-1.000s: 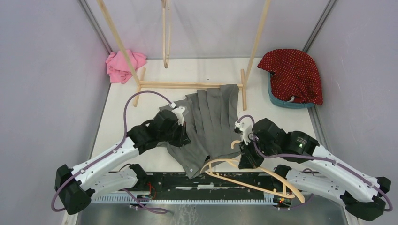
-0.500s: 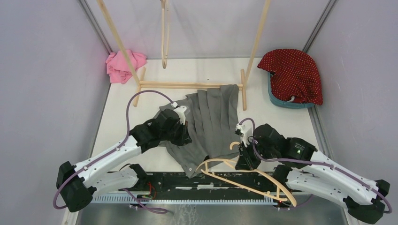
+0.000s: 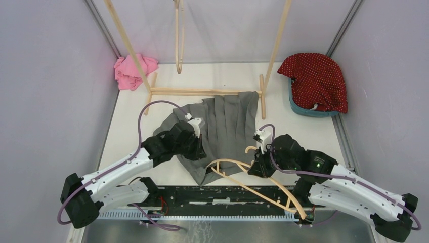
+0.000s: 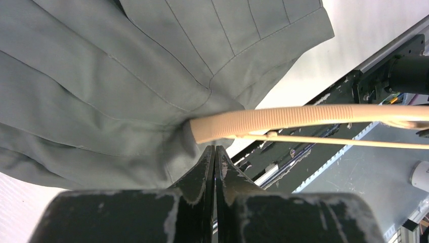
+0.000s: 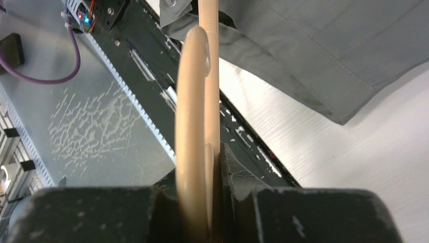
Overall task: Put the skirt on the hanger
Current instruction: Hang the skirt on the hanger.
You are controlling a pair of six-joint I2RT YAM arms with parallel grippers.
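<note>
**A:** At the far left corner, what is sitting by the edge?

**B:** A pink cloth [image 3: 134,71] is lying bunched beside the wooden rack [image 3: 205,92]. Bare tabletop [image 3: 124,126] is running down the left side toward the arm bases.

**A:** And the left end effector [image 4: 214,152]?

**B:** It is pressing clenched, jaws flat together, tips against a fold of the grey skirt [image 3: 230,126]. Whether cloth is pinched between them, I cannot tell.

**A:** Where is the skirt lying?

**B:** It is spreading over the middle of the tabletop, its far hem touching the rack's base bar and its near corner reaching the front edge by the black rail [image 3: 217,195].

**A:** The hanger [image 4: 283,117]?

**B:** The right end effector [image 5: 205,152] is gripping it near the middle. One arm's tip is pushing into the skirt just beside the left fingertips, and the other arm is reaching out over the rail.

**A:** Any room on the right?

**B:** A bare strip is lying between the skirt and the teal basket [image 3: 298,109], which is carrying a red dotted cloth [image 3: 316,78] in the far right corner.
</note>
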